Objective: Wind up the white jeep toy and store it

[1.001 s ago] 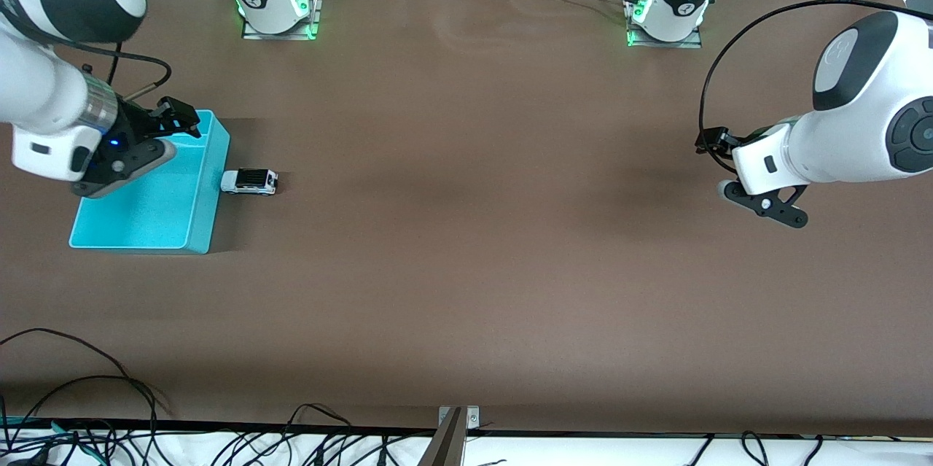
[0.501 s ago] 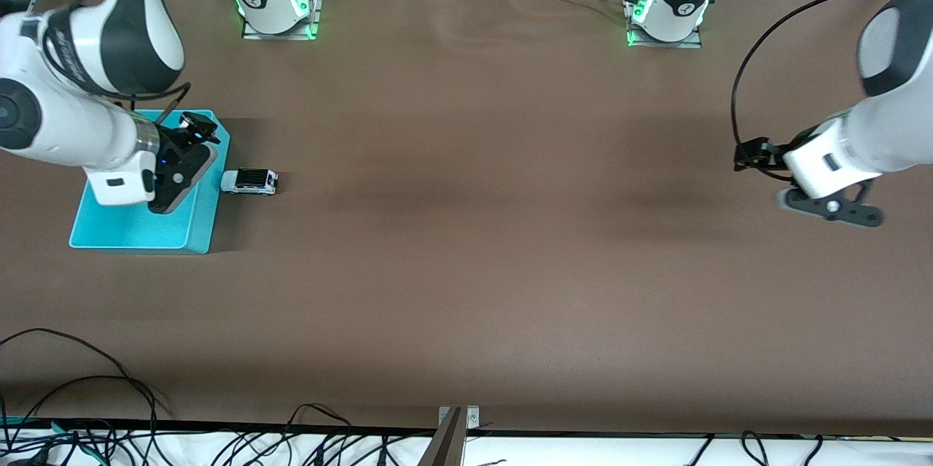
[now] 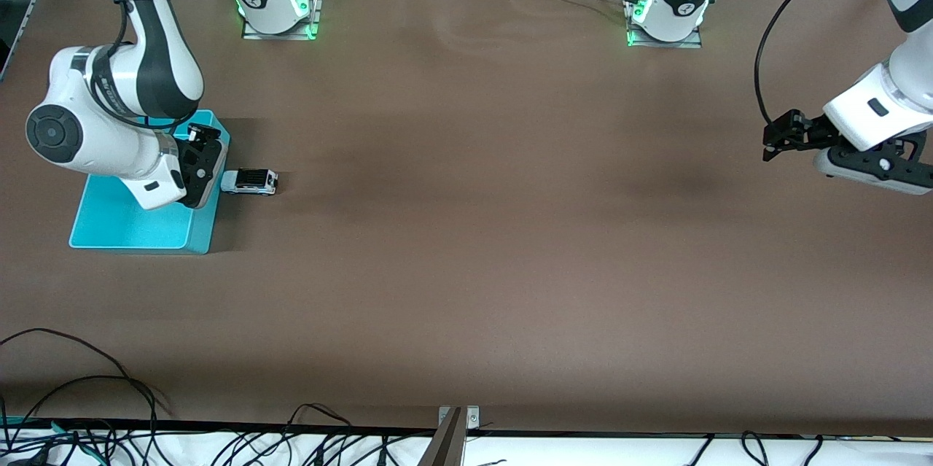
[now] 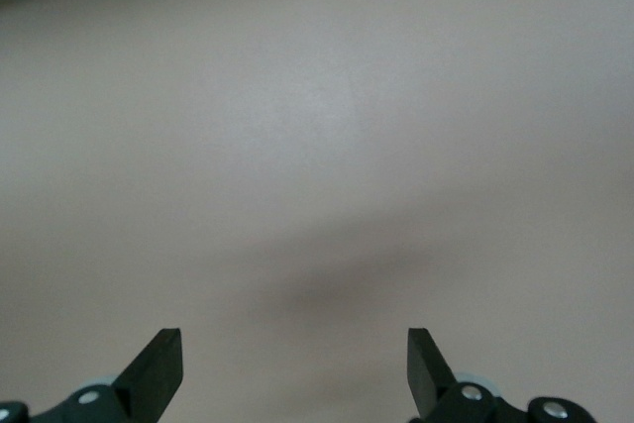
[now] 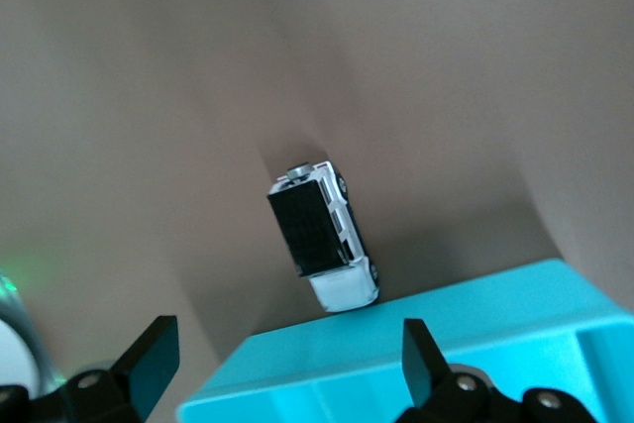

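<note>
The small boxy white jeep toy with a black roof (image 3: 249, 181) is sitting mid-left on the brown surface (image 3: 466, 247), just beside the turquoise plastic bin (image 3: 131, 229), likely for short storing. The right hand (image 3: 206, 152), fingers apart, is hovering over the bin's edge; the left hand (image 3: 778, 138), fingers apart, is waiting at the frame's right.

You've got the white jeep toy (image 3: 249, 181) sitting upright on its wheels on the brown table, toward the right arm's end; it's a tiny boxy car w/ a white body, black roof panel and dark wheels; in the right wrist view (image 5: 323, 237) the roof reads as one flat black rectangle, white bonnet at one end, side windows dark; it lies lengthwise along the table, one end pointing at the turquoise bin (image 3: 197, 233); that end is just beside the bin's wall, whether touching you can't tell; it's outside the bin, not in it; nothing grips it.
</note>
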`<action>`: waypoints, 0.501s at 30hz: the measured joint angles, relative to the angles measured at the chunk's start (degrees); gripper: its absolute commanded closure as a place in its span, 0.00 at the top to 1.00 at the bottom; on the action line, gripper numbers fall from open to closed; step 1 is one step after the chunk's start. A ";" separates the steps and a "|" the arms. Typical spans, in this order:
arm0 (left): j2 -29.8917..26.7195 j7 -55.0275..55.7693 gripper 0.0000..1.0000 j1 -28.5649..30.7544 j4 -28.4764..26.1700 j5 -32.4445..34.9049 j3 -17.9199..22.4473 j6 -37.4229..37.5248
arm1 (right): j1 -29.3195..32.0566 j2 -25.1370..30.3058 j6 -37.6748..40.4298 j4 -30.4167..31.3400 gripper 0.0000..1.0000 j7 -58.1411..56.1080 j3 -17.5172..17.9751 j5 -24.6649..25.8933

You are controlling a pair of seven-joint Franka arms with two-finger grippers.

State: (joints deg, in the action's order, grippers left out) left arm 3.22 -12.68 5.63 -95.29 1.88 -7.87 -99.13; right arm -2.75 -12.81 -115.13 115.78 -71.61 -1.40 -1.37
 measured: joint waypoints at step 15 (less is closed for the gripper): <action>-4.53 0.68 1.00 -6.22 -5.08 -0.05 6.52 -0.54 | -0.01 -0.90 -15.59 10.77 1.00 -11.09 0.19 -0.48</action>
State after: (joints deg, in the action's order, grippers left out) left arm -1.31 -12.00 -0.59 -100.37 1.84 -1.35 -99.67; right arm -2.76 -13.71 -130.72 126.55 -82.71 -1.22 -1.84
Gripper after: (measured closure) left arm 0.000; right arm 0.000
